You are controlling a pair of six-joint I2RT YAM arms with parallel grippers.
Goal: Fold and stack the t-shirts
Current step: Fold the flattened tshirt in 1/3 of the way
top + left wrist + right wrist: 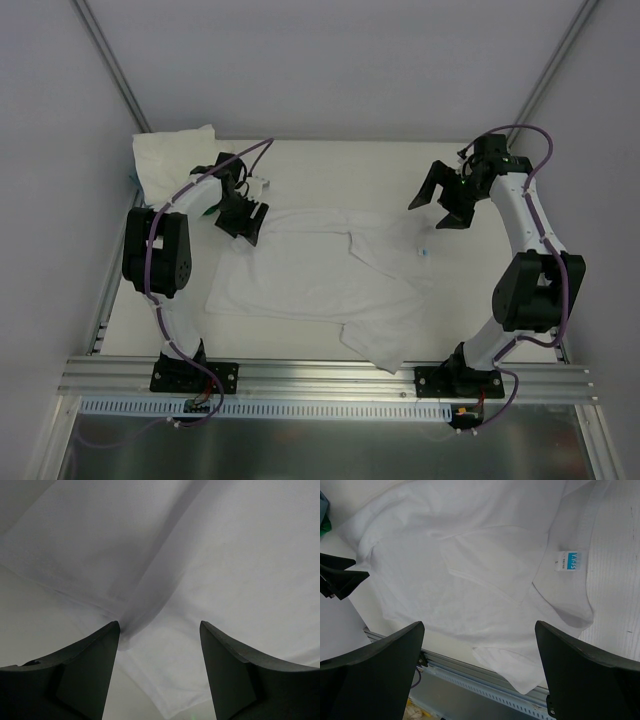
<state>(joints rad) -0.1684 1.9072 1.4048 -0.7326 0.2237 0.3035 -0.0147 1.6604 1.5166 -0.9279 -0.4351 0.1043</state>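
White t-shirt [320, 275] spread and rumpled mid-table [350, 165]; a folded t-shirt [172, 155] sits at the far-left corner.
The left gripper [243, 222], arm bent low over the spread shirt's far-left edge, straddles a cloth ridge with fingers parted. The right gripper [440, 205] hangs raised at far right, splayed and empty.

Table [330, 165]: cream, flat top.
Aluminium rail [330, 376]: along the table's near edge.
Teal item [323, 510]: at the table's far-left edge, only a sliver showing.
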